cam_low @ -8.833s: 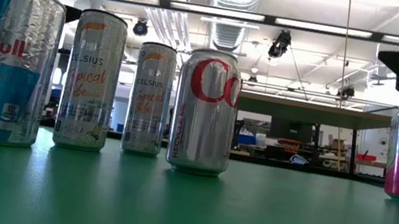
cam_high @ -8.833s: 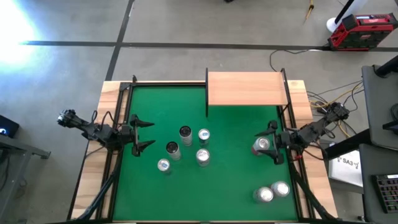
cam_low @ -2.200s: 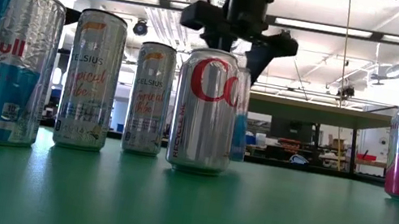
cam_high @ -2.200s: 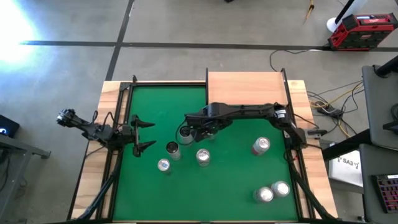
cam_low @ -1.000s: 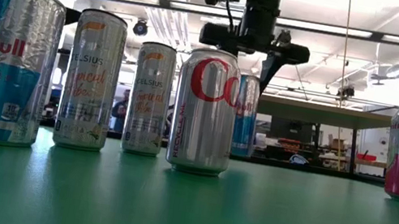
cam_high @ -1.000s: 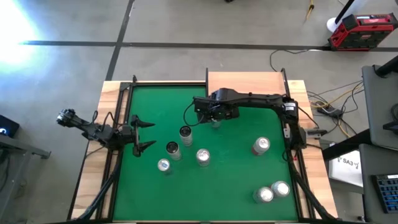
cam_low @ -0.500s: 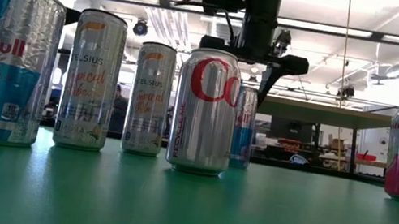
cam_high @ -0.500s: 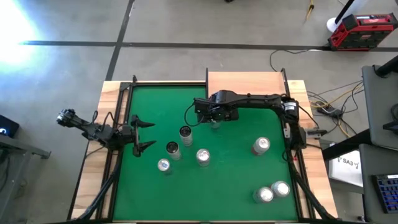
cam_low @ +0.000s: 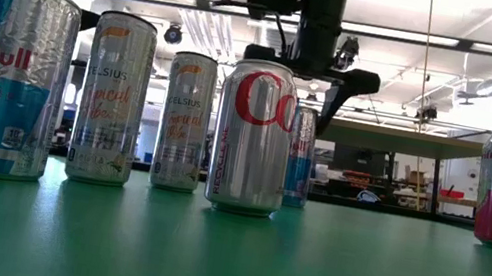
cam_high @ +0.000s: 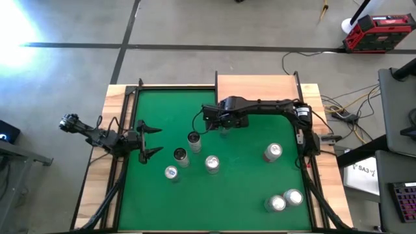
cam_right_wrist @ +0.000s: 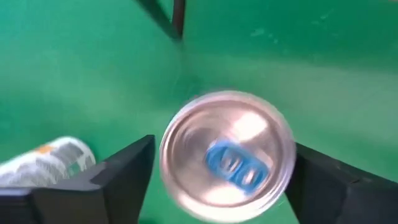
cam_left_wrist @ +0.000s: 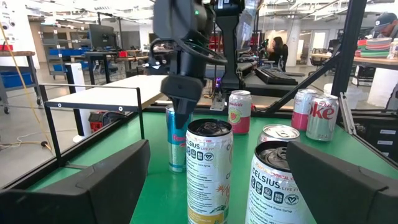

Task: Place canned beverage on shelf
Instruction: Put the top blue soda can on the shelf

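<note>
A slim blue and silver can [cam_right_wrist: 227,155] stands upright on its base on the green felt, just near of the shelf. It also shows in the low view [cam_low: 300,158] behind the Coke can. The shelf [cam_high: 257,93] is a pale-wood board on black posts at the far edge. My right gripper [cam_high: 221,123] points down over the can, open, with one finger [cam_right_wrist: 118,177] on each side of the can's top and apart from it. My left gripper [cam_high: 148,140] waits open at the table's left edge.
Several cans stand in a group near the table's middle: a Coke can [cam_low: 253,134], two Celsius cans [cam_low: 112,99] and a Red Bull can [cam_low: 20,83]. A pink can [cam_high: 273,151] stands right of centre. Two more cans [cam_high: 285,200] stand at the near right.
My right gripper has gone down a little with the blue can. The can hung clear of the felt a second ago and now stands on it, upright, just near of the shelf. It has stayed in place for the last half second.
</note>
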`<state>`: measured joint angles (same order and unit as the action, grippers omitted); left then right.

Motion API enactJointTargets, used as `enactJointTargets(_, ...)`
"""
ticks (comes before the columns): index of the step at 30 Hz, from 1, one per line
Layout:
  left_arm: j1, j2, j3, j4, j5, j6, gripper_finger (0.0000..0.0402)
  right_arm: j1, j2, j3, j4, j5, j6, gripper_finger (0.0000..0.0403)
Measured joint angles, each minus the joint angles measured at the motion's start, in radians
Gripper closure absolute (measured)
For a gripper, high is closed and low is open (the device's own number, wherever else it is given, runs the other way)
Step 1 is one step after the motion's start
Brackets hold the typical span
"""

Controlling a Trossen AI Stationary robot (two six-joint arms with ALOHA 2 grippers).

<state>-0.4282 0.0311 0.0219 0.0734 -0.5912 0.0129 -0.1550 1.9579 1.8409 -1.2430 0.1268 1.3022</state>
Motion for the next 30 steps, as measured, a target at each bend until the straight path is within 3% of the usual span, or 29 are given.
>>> enactJointTargets(4, 0.000, 0.000, 0.000, 0.000, 0.000, 0.000, 0.0041, 0.034, 0.000, 0.000, 0.000, 0.035, 0.005, 0.0043)
enactJointTargets(9, 0.000, 0.000, 0.000, 0.000, 0.000, 0.000, 0.0041, 0.111, 0.000, -0.003, -0.017, 0.212, 0.096, 0.0008)
enactJointTargets(19, 0.000, 0.000, 0.000, 0.000, 0.000, 0.000, 0.0041, 0.278, 0.000, -0.096, -0.035, 0.646, 0.318, 0.0003)
enactJointTargets(30, 0.000, 0.000, 0.000, 0.000, 0.000, 0.000, 0.0041, 0.363, 0.000, -0.233, 0.042, 0.890, 0.403, 0.0003)
